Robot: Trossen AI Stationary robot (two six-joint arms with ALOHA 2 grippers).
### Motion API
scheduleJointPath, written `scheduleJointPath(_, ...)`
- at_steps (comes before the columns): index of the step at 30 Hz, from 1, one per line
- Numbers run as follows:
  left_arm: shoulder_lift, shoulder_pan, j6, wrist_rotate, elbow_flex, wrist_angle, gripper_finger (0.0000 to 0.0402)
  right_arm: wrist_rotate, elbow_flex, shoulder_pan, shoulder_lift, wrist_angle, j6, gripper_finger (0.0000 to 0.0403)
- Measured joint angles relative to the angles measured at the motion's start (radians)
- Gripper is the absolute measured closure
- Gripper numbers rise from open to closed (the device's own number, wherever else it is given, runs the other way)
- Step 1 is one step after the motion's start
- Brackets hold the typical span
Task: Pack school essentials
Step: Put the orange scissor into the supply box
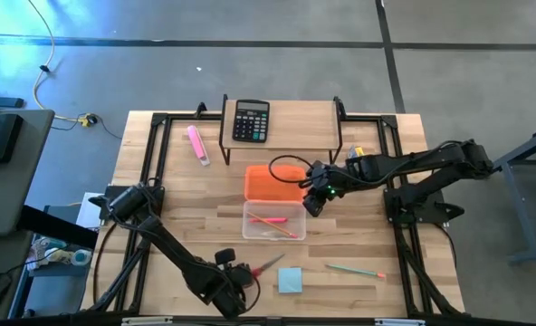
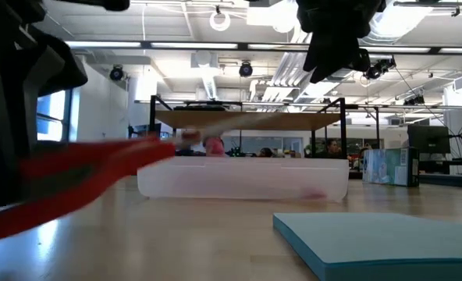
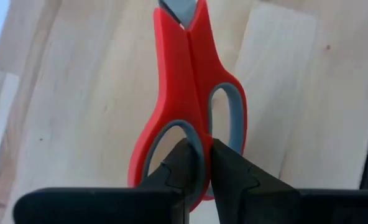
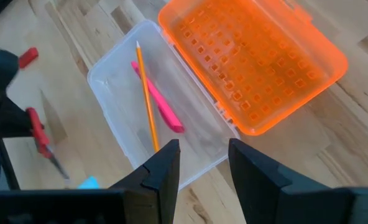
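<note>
Red-handled scissors (image 3: 187, 106) with grey-lined loops lie near the front of the wooden tabletop (image 1: 358, 244), blade tips cut off in the left wrist view and a red blur in the low view; the left gripper (image 3: 196, 165), arm stretched low along the front edge, has its jaws clenched on the handle. The right gripper (image 4: 202, 165) hovers, jaws released and empty, above the clear plastic box (image 4: 119, 81) with its orange hinged lid (image 4: 252, 62); an orange pencil (image 4: 148, 99) and pink pen (image 4: 159, 102) lie inside. A light-blue sticky-note pad (image 1: 291, 281) lies just beside the scissors, with a thin green pencil (image 1: 354, 270) farther right.
</note>
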Motion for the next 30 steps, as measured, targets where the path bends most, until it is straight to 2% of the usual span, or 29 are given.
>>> scheduleJointPath(9, -0.076, 0.013, 0.015, -0.024, 0.000, -0.051, 0.0368, 0.047, 0.000, 0.000, -0.055, 0.005, -0.009, 0.0274)
scheduleJointPath(18, -0.163, 0.093, 0.160, -0.052, 0.001, -0.107, 0.0368, 0.089, 0.000, -0.002, -0.140, 0.007, 0.000, 0.0274)
scheduleJointPath(30, -0.251, 0.347, 0.557, 0.130, 0.003, -0.127, 0.0367, 0.107, 0.000, -0.002, -0.180, -0.004, 0.040, 0.0274)
